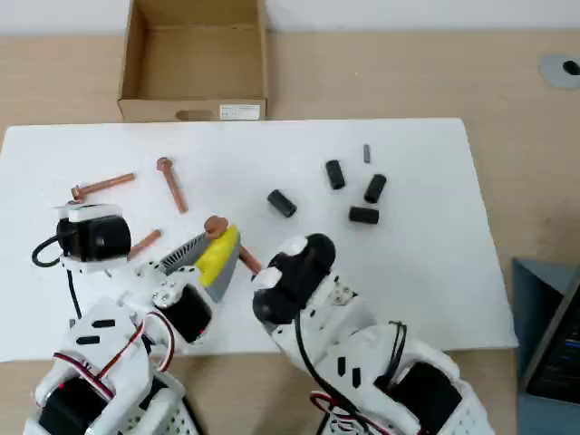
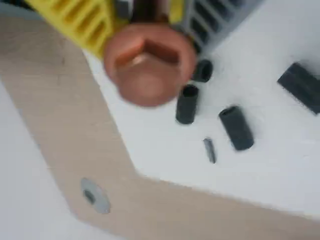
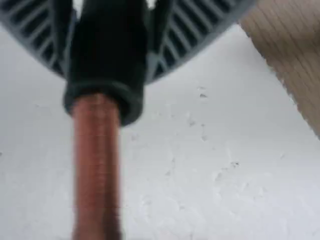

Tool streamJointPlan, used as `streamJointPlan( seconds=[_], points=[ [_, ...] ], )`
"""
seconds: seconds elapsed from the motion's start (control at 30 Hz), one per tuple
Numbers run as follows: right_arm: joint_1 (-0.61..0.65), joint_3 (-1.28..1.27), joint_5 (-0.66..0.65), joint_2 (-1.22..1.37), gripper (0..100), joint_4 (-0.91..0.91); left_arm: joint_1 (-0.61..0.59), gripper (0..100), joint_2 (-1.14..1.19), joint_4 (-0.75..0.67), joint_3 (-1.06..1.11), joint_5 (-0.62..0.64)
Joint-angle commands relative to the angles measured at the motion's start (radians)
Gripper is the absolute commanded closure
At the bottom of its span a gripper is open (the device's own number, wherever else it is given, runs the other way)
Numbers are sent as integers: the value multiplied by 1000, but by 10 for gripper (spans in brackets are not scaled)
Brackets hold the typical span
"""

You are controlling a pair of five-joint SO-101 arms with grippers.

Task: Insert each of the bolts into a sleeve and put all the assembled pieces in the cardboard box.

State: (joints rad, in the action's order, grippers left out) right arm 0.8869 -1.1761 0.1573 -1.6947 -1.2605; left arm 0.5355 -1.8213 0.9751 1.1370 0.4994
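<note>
Overhead; both wrist views near bolt [image 2: 150, 67]

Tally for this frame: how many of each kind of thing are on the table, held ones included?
Bolts: 4 (3 loose, 1 held)
Sleeves: 5 (4 loose, 1 held)
Box: 1
Pin: 1
Total: 11
</note>
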Motion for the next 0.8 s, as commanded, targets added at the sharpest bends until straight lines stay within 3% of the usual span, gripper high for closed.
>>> streamJointPlan(
  seconds=[0.0,0.2,0.5,0.77],
  points=[
    [10,7,2,-7,989,28,15,999,-4,23,-61,-8],
    [10,8,-54,-7,989,28,15,999,-4,66,-60,-14],
    [10,27,-133,-8,989,41,153,999,-2,68,-18,-66],
    [7,42,-152,-8,989,48,147,970,-2,117,-12,-66]
  ],
)
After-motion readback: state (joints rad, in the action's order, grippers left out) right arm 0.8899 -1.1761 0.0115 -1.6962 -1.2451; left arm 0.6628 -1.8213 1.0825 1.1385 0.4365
